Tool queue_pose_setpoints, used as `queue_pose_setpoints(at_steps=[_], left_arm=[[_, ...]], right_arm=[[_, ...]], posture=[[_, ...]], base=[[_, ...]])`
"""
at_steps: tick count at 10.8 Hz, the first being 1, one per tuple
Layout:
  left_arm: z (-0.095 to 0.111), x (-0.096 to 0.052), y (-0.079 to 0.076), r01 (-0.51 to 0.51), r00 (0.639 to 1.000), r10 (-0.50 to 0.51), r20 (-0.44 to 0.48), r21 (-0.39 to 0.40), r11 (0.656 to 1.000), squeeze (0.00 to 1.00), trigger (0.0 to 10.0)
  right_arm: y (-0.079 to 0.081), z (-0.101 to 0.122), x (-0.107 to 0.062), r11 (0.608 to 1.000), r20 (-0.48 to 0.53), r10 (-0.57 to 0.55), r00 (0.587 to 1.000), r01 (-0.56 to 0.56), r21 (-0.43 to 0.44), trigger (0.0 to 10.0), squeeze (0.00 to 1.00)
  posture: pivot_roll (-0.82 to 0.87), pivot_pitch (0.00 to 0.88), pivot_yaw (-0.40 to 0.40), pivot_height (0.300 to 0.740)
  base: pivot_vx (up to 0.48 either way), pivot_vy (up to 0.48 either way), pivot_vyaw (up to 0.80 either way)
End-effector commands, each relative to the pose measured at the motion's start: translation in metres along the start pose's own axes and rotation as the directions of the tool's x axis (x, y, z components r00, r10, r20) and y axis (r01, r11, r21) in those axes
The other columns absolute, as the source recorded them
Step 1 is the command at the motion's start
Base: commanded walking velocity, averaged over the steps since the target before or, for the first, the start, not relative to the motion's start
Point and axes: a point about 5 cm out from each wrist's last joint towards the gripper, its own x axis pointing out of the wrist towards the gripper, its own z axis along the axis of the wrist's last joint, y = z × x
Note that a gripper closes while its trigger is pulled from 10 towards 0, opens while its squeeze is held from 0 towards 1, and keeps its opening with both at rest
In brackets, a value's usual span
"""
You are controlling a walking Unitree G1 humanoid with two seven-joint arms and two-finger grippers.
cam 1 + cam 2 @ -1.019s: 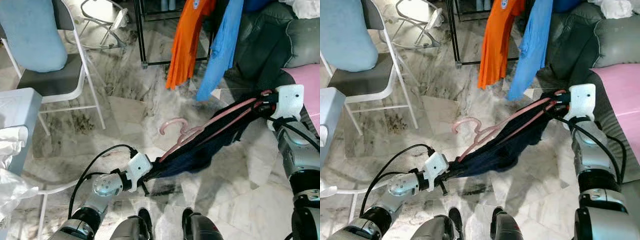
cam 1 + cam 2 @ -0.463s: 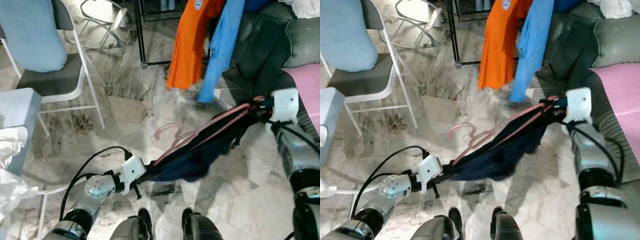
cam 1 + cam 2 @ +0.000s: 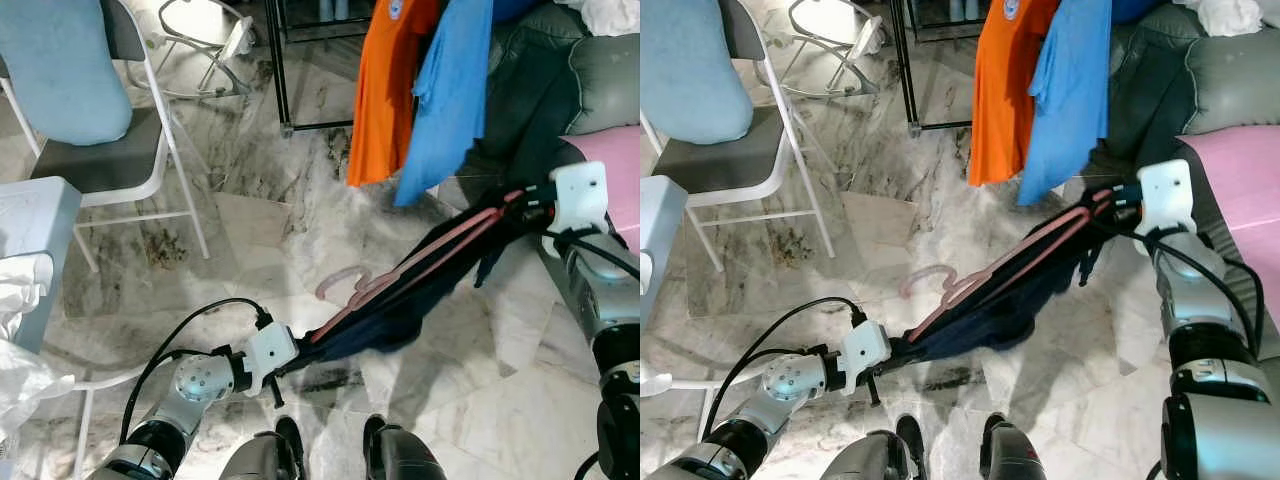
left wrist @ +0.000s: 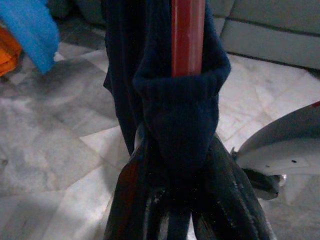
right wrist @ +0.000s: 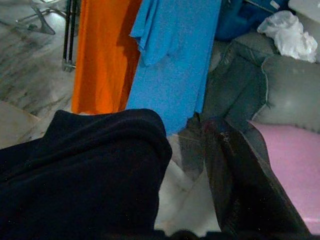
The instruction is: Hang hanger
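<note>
Left claw (image 3: 288,352) sits low by the robot's knees, pinched tight on one end of the pink hanger (image 3: 430,252) through the dark navy garment (image 3: 385,320); the left wrist view shows both black fingers (image 4: 235,200) squeezing cloth and the red-pink bar between them. Right claw (image 3: 522,200) is up high on the right, at the hanger's other end; from the right wrist view I cannot tell whether its fingers are closed, since navy cloth covers one side. Hanger runs as a diagonal between the two claws, hook (image 3: 340,283) pointing out over the marble floor (image 3: 250,230), garment draped and sagging under it. Compared with half a second ago the right end has hardly moved and the span looks much the same, left end barely shifted, hook now sharp, no motion blur. Orange shirt (image 3: 385,90) and blue shirt (image 3: 450,95) hang on the black rack (image 3: 280,70) beyond, well apart from the hook. Judgement: carry and lift phase, hanging not yet done; the hook needs turning upward and raising to the rail. Folding chair (image 3: 130,150) stands to the left.
</note>
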Motion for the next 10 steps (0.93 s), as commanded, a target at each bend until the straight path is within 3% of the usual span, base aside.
queue_pose_setpoints(at_steps=[1,3,4,6,7,8,9,10], left_arm=[[-0.056,-0.043,-0.024,0.028,0.962,-0.06,-0.268,-0.12,0.992,0.0,0.0],[-0.061,-0.045,-0.03,0.062,0.945,-0.089,-0.313,-0.095,0.994,0.0,0.0],[-0.062,-0.046,-0.027,-0.002,0.949,-0.038,-0.312,-0.128,0.992,0.0,0.0],[-0.055,-0.042,-0.002,-0.226,0.944,0.162,-0.287,-0.206,0.952,0.0,0.0],[-0.052,-0.041,0.003,-0.26,0.941,0.197,-0.274,-0.219,0.94,0.0,0.0],[-0.044,-0.036,0.014,-0.325,0.935,0.266,-0.234,-0.268,0.907,0.0,0.0],[-0.04,-0.033,0.016,-0.305,0.944,0.252,-0.214,-0.27,0.913,0.0,0.0],[-0.039,-0.03,0.011,-0.232,0.959,0.181,-0.218,-0.236,0.944,0.0,0.0]], right_arm=[[-0.053,0.059,-0.003,0.984,0.22,-0.162,0.962,0.175,-0.042,0.0,0.0],[-0.05,0.063,-0.002,0.985,0.241,-0.134,0.961,0.157,-0.078,0.0,0.0],[-0.042,0.064,-0.004,0.993,0.289,-0.074,0.954,0.098,-0.07,0.0,0.0],[-0.005,0.052,-0.013,0.989,0.343,0.144,0.928,-0.123,-0.082,0.0,0.0],[0.001,0.048,-0.016,0.985,0.343,0.171,0.924,-0.147,-0.096,0.0,0.0],[0.011,0.034,-0.021,0.978,0.321,0.21,0.923,-0.198,-0.071,0.0,0.0],[0.011,0.027,-0.024,0.981,0.303,0.193,0.933,-0.18,-0.068,0.0,0.0],[0.007,0.028,-0.024,0.988,0.304,0.155,0.94,-0.144,-0.061,0.0,0.0]], posture=[[-0.18,0.278,0.055,0.74],[-0.19,0.282,0.061,0.74],[-0.19,0.285,0.059,0.74],[-0.18,0.29,0.055,0.74],[-0.18,0.291,0.055,0.74],[-0.18,0.292,0.054,0.74],[-0.18,0.293,0.056,0.74],[-0.19,0.294,0.058,0.74]], base=[[0.0,0.0,0.0],[0.0,0.0,0.0],[0.0,0.0,0.0],[0.0,0.0,0.0],[0.0,0.0,0.0],[0.0,0.0,0.0],[0.0,0.0,0.0],[0.0,0.0,0.0]])
